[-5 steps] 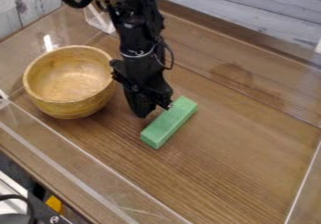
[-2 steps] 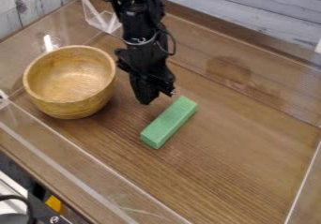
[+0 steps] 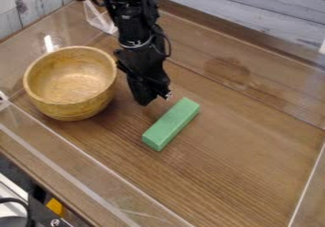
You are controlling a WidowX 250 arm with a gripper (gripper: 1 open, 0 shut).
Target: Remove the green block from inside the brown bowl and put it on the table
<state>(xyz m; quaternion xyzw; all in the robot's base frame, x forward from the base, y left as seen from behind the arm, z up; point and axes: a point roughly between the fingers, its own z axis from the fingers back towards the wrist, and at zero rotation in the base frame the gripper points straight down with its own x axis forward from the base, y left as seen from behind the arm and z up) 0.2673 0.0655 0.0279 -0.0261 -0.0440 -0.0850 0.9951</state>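
Observation:
The green block [image 3: 172, 123] lies flat on the table [image 3: 241, 155], to the right of the brown bowl [image 3: 72, 82], which holds nothing. My gripper [image 3: 148, 96] hangs pointing down between the bowl's right rim and the block's upper end, a little apart from the block. Its fingers are shut together with nothing held.
Clear acrylic walls [image 3: 76, 164] edge the table at the front, left and back. A clear bracket stands at the back wall behind the arm. Bare tabletop lies to the right of the block.
The gripper has drawn up and back from the green block's end toward the bowl's rim. The block stays where it lay on the table.

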